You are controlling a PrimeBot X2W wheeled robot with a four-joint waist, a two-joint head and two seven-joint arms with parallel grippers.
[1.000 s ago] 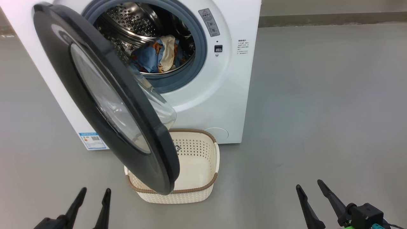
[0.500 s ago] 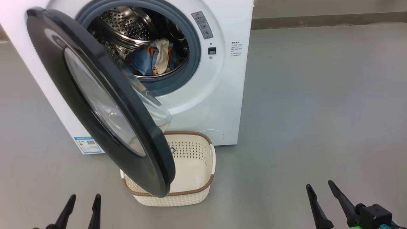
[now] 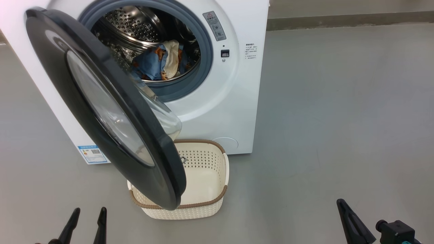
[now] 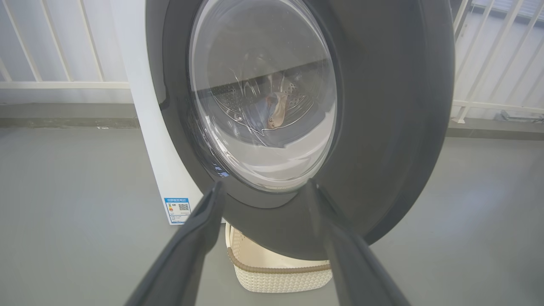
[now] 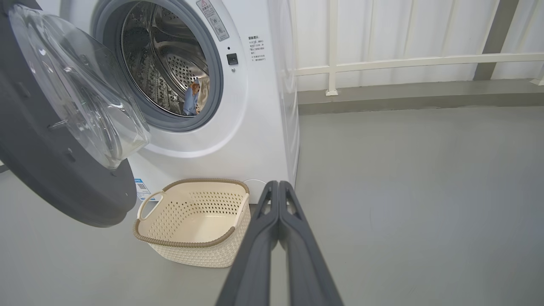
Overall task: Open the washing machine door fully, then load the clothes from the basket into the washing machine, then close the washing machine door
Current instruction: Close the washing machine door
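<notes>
The washing machine (image 3: pixel 220 112) drum holds the clothes (image 3: pixel 159 62), bunched low. The basket (image 3: pixel 206 206) stands before it, bare cream bottom showing, partly under the open washing machine door (image 3: pixel 108 108). Left gripper (image 3: pixel 90 209): fingers spread, nothing held. Right gripper (image 5: pixel 278 183): fingers pressed together, nothing held. Right wrist view shows the door's inner glass bowl; left wrist view, its outer face.

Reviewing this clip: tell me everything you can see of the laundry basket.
The basket is a small rounded-rectangular tub of cream plastic, with a woven-look outer wall, rows of holes in its sides, a brown braided rim and a loop handle at one end. It stands upright and empty on the grey floor, close in front of the washing machine and partly under the open door. Nothing visibly touches it but the floor.
</notes>
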